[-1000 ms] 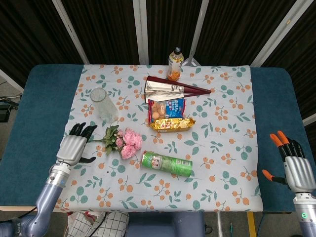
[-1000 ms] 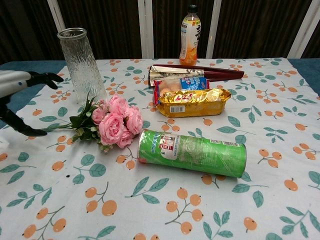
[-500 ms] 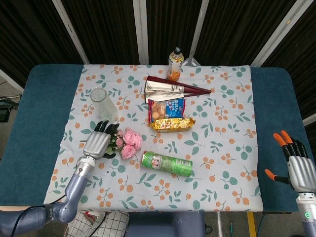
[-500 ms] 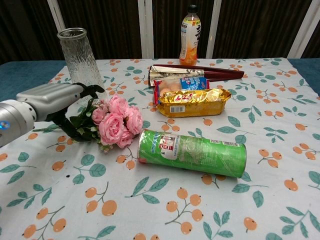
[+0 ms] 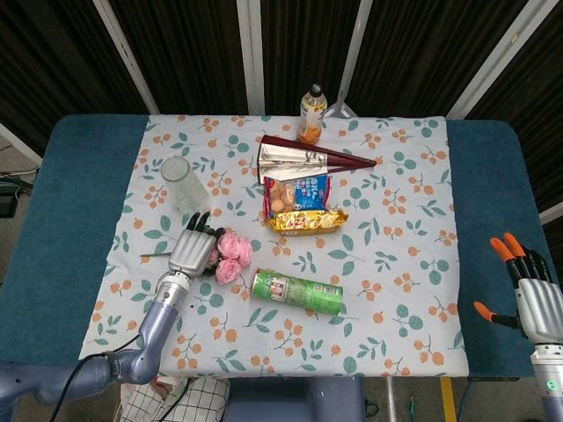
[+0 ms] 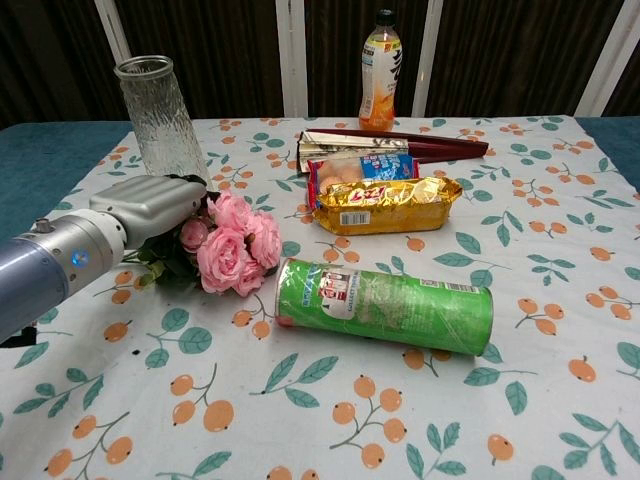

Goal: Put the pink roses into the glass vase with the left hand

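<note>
Pink and soft-petalled, the pink roses [image 6: 235, 252] lie on their side on the tablecloth [image 6: 560, 260] toward its left edge, blooms pointing to the middle and green stems running out under the left hand [image 6: 150, 208]. The bunch looks light and floppy; the heads would crush or shed if squeezed, so the sound place to take hold is the leafy stem bundle just behind the blooms, where it is stiffest. The left hand rests over exactly that part, its fingers reaching down into the leaves, but whether they have closed round the stems cannot be told from either view. The glass vase [image 6: 160, 118] stands upright just beyond the hand, nearer the far left corner; being tall, narrow-mouthed and ribbed glass, it seems easy to topple, so the stems will probably need to go in end first and gently. A green crisp tube [image 6: 385, 303] lies near the blooms. The right hand [image 5: 535, 292] hangs off the right edge, fingers spread, holding nothing.
</note>
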Robot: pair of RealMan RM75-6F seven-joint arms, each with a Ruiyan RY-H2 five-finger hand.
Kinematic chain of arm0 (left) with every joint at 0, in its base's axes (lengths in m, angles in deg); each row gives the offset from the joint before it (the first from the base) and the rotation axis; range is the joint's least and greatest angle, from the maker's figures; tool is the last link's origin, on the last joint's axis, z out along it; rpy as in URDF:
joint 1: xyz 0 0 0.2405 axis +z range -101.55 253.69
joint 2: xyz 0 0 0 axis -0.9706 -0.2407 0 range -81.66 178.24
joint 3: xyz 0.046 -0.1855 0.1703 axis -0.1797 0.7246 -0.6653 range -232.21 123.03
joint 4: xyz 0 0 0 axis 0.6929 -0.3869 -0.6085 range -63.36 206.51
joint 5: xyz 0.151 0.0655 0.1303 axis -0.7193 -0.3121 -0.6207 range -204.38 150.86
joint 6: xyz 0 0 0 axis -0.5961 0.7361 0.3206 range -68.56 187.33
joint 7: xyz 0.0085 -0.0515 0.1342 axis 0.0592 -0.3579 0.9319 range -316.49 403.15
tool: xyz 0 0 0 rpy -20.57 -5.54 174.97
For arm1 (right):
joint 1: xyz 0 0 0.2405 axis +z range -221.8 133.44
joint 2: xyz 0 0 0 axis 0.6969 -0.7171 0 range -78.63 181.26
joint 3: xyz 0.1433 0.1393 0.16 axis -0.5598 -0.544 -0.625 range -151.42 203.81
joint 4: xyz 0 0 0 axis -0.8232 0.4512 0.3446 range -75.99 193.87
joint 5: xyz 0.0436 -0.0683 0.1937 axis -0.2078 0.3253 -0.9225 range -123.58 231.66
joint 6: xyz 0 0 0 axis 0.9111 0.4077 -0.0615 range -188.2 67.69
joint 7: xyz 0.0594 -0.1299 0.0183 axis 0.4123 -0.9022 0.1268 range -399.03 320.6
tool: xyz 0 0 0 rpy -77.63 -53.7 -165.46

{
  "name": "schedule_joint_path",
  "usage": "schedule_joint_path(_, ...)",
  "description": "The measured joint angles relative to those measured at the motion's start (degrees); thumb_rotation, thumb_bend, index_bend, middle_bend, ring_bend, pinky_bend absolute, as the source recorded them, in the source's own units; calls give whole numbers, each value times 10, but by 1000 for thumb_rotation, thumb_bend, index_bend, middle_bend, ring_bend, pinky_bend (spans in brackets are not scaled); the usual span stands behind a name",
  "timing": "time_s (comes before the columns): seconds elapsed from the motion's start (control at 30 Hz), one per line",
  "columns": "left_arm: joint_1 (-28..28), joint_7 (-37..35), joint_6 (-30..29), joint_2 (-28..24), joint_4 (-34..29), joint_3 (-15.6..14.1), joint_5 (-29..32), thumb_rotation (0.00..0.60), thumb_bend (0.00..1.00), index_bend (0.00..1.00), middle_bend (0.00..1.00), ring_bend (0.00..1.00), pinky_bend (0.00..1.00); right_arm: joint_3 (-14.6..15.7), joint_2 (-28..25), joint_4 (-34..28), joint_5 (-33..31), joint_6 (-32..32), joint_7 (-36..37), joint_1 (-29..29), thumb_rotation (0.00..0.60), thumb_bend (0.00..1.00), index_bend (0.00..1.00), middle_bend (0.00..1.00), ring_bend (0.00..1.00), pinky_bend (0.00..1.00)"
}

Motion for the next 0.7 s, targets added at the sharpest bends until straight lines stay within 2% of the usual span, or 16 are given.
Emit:
schedule_joint_path(0.17, -6, 4, -3, 6, 10, -1, 2, 600, 427, 389, 514, 113, 21, -1, -1, 0, 0, -2, 8, -1, 600, 150, 131, 0, 0, 0)
schedule_joint_path(0.37, -11, -30, -2, 7, 14, -2, -18, 600, 474, 470, 591, 201, 92, -1, -2, -2, -1, -3, 12, -3, 600, 150, 131, 0, 0, 0)
schedule_joint_path(0.57, -11, -96, -23, -6, -6, -5, -91, 600, 469, 454, 580, 203, 102, -2, -3, -4, 0, -6, 18, -4, 600, 150, 131, 0, 0, 0)
schedule_joint_path(0.7, -8, -169, -61, -27, -42, -6, -172, 600, 459, 448, 571, 203, 115, -2, -5, -7, -3, -5, 22, -6, 600, 150, 131, 0, 0, 0)
